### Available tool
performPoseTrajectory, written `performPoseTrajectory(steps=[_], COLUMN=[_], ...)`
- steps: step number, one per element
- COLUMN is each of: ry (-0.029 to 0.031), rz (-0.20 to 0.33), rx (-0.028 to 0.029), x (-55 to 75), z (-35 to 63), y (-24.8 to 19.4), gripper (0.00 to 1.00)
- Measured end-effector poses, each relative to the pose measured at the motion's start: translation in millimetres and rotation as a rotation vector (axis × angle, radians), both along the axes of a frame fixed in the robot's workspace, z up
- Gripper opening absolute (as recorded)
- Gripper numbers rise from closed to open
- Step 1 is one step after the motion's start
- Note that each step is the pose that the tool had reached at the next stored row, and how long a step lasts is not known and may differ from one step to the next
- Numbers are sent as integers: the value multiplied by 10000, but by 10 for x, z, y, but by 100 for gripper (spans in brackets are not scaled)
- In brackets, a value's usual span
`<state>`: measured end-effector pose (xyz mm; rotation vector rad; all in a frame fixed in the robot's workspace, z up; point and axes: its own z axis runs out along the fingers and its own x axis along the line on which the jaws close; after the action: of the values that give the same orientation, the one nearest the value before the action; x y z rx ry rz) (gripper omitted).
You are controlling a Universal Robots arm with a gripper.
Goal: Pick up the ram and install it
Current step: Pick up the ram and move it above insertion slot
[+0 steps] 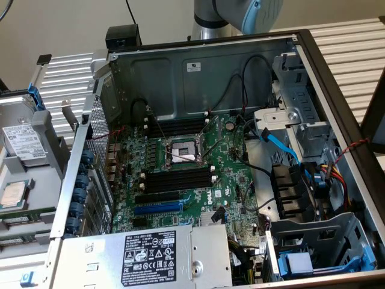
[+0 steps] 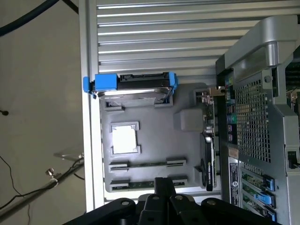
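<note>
- Currently the thin green circuit-board ram stick (image 2: 133, 184) stands on its long edge in the moulded grey plastic tray (image 2: 154, 136), cradled at both ends.
- The black two-finger gripper (image 2: 164, 180) hangs directly over this stick. Its fingers are pressed together and clamp nothing. The tips overlap part of the stick's length in the wrist view; whether they touch it cannot be told.
- A second green stick (image 2: 147, 164) lies parallel and just beside the first, on the side toward the square silver processor chip (image 2: 124, 139).
- Past the chip, a silver hard drive in a blue plastic caddy (image 2: 133, 84) sits at the tray's far end.
- Bare tray floor lies between the chip pocket and a raised grey block (image 2: 190, 119).
- One long side of the tray runs close to the edge of the slatted white table (image 2: 164, 37). The opposite side is near the perforated metal wall of the open grey computer case (image 2: 253, 122).
- In the exterior view, long black memory slots with white end clips (image 1: 177, 179) flank the metal processor socket (image 1: 180, 153). The blue expansion slot (image 1: 157, 208) is just beside them.
</note>
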<state>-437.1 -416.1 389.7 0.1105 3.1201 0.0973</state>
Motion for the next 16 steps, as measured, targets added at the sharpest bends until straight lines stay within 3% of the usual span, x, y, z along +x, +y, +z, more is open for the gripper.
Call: performPoseTrajectory(steps=[5,16], ry=[-4,-5], rz=[47,2040], rx=[-1,0], x=[-5,-4], z=[1,0], y=[5,5], gripper=[11,11])
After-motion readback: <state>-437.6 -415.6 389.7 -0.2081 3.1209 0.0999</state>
